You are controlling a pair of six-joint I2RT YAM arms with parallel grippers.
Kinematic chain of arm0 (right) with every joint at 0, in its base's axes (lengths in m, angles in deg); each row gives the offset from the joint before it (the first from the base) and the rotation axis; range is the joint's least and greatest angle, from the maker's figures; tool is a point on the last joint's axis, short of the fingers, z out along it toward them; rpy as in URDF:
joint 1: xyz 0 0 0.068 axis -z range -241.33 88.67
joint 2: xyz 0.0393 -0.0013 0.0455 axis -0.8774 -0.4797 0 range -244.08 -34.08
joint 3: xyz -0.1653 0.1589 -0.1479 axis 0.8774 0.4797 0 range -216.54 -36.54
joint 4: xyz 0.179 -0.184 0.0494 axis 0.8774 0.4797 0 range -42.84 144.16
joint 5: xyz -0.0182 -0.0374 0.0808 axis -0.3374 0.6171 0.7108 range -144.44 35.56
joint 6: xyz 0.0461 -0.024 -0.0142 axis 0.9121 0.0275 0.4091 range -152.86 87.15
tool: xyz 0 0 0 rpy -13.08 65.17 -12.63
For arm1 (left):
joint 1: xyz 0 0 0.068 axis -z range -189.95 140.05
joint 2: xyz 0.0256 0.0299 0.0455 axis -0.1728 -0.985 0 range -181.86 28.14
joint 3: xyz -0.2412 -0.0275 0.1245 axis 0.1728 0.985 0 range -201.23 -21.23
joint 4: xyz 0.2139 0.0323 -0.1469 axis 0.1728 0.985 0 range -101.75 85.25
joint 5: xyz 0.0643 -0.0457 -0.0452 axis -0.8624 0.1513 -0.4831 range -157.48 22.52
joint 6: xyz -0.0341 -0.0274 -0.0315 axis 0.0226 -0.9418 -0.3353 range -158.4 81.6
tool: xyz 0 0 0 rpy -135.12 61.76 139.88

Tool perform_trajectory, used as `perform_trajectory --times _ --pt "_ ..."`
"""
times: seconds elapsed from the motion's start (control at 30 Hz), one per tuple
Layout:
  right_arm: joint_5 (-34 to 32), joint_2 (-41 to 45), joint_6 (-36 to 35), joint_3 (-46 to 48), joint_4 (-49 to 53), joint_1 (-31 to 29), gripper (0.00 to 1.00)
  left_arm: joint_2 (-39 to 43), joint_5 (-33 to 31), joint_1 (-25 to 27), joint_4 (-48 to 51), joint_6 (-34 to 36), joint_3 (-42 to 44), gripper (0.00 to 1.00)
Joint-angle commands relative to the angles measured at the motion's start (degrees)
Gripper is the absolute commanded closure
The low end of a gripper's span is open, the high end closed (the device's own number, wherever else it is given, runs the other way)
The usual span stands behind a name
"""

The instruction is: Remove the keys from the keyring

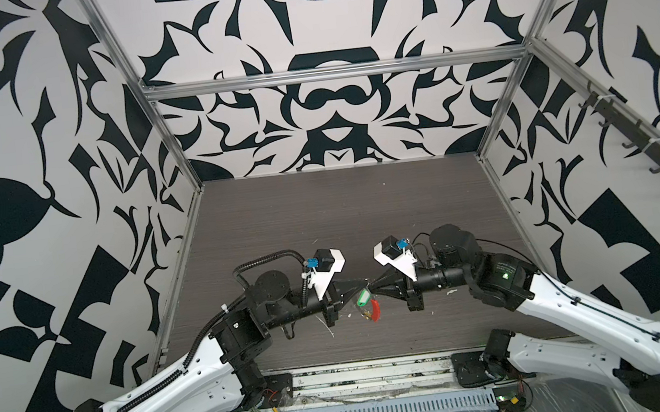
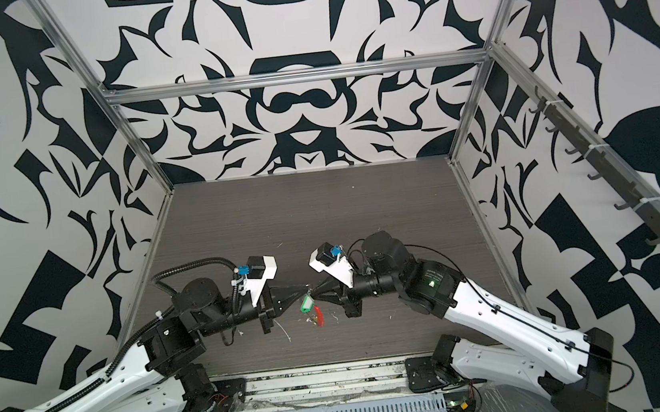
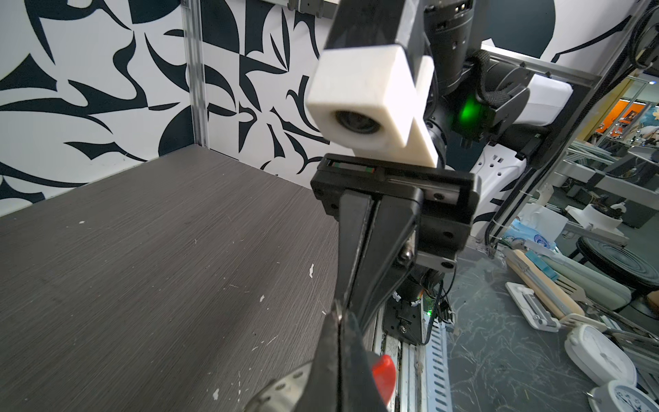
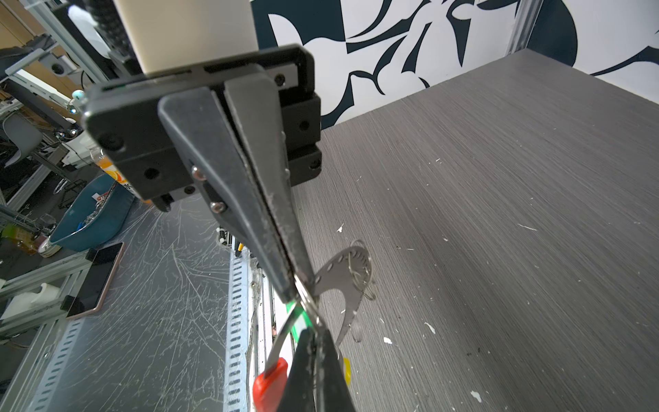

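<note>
Grippers nose to nose over the dark wood-grain table [image 1: 321, 216], just below the centre of both top views. Reaching in from the left of the frame is the left gripper [image 1: 364, 286], from the right the right gripper [image 1: 375, 290], tips all but touching. Jaws pressed tight on both, no gap showing, and pinched where they meet is the keyring [image 4: 307, 302], a thin wire loop with a red tubular sleeve [image 1: 376, 310] along one arc. It hangs clear of the table, drooping just under the two tips. And the green plastic label tag [image 1: 363, 298] dangles right beneath the left gripper's tip; the red tubular sleeve sits at its lower right, and a speck of yellow plastic tag [image 1: 367, 316] shows just below the green one. Right wrist view, lower middle of the frame: green, red and yellow all crowd around the near jaws, and a silvery crescent-shaped metal plate [image 4: 340, 276] with a row of holes hangs just beyond them, small wire rings [image 4: 361, 265] clustered on it. As for the keys, too small to pick out from above. Scattered white paint flecks [image 1: 330, 329] dot the table to the lower left of the bundle.
</note>
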Motion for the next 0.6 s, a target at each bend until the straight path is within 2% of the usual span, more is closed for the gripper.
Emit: perform_trajectory --times 0.0,0.2,0.57 --pt "-0.06 0.50 2.20 1.70 -4.39 -0.01 1.00 1.23 1.63 0.14 -6.48 -1.32 0.81 1.00" --pt "1.76 -0.58 3.78 2.54 -8.62 0.01 1.00 0.31 2.35 0.06 -10.66 -2.36 1.47 1.00" --pt "1.02 -1.36 5.88 4.42 -13.26 -0.01 1.00 -1.06 2.61 0.10 -15.90 -3.97 2.51 1.00"
